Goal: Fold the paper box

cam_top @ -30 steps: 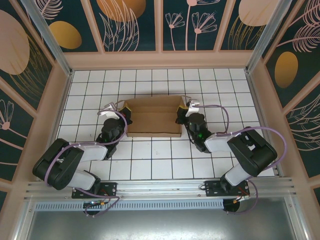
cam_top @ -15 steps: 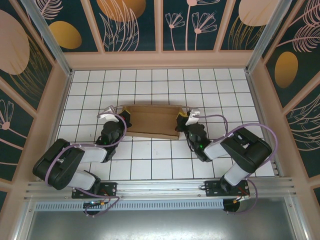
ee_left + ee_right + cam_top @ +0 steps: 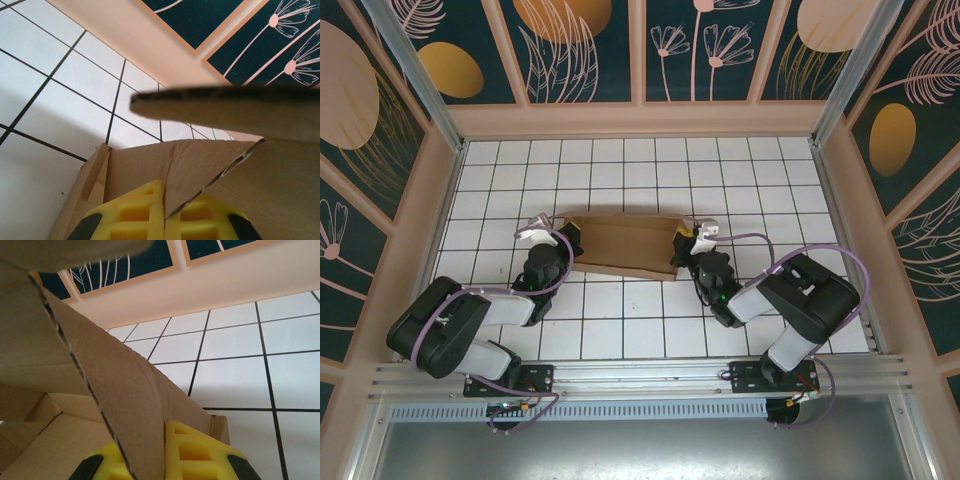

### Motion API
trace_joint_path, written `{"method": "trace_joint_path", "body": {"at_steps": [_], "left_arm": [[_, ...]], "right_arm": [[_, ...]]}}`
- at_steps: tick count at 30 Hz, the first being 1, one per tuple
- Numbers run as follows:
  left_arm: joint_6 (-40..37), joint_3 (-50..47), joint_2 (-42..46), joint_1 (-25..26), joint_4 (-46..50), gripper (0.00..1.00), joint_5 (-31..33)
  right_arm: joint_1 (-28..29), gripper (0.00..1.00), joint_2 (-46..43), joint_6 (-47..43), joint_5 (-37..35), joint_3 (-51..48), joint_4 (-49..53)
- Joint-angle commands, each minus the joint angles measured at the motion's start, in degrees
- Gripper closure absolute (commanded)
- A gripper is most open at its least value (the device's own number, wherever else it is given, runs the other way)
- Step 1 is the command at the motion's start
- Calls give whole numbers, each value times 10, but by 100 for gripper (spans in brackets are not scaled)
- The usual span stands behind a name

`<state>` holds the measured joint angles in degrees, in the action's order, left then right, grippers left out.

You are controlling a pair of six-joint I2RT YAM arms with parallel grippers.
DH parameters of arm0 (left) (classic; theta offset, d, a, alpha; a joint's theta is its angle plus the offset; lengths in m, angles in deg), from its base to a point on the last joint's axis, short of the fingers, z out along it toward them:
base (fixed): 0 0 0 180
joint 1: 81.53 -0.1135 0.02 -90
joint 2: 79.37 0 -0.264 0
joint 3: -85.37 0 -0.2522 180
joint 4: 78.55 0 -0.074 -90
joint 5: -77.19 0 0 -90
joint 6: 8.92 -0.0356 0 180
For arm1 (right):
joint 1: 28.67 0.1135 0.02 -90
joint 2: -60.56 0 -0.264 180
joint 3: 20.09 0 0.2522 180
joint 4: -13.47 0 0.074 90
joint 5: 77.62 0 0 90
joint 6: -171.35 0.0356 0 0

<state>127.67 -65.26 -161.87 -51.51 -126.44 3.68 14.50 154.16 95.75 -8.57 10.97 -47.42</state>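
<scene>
The white tiled table (image 3: 620, 340) takes up the middle of the top view. There's exactly one paper box (image 3: 625, 245), a brown cardboard shape stretched left to right just above the centre of the frame. Can't tell if it's resting flat or lifted a bit.

There are two arms: the left arm (image 3: 470, 310) comes up from the lower left and the right arm (image 3: 800, 300) from the lower right, one to each end of the box. The left gripper (image 3: 570, 238) is at the box's left end and the right gripper (image 3: 682, 243) at its right end, so the box spans between them.

Both are clamped on cardboard. In the left wrist view the left fingers (image 3: 132, 212) pinch a flap edge. In the right wrist view the right fingers (image 3: 195, 450) have a cardboard wall squeezed between them.
</scene>
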Motion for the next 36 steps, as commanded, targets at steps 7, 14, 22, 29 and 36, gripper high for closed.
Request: {"method": "trace_joint_path", "body": {"at_steps": [7, 14, 22, 29, 36], "left_arm": [[14, -18, -20, 11, 120, 100, -85], [37, -10, -44, 12, 76, 100, -107], [39, -10, -53, 12, 67, 100, -105], [27, -22, -52, 12, 80, 100, -86], [14, -36, -69, 13, 69, 100, -59]], "right_arm": [[-35, 100, 27, -46, 57, 41, 104], [-51, 100, 30, -23, 89, 123, 136], [-49, 100, 80, 13, 97, 123, 98], [-50, 100, 101, 7, 73, 45, 24], [-50, 92, 83, -11, 72, -2, -16]]}}
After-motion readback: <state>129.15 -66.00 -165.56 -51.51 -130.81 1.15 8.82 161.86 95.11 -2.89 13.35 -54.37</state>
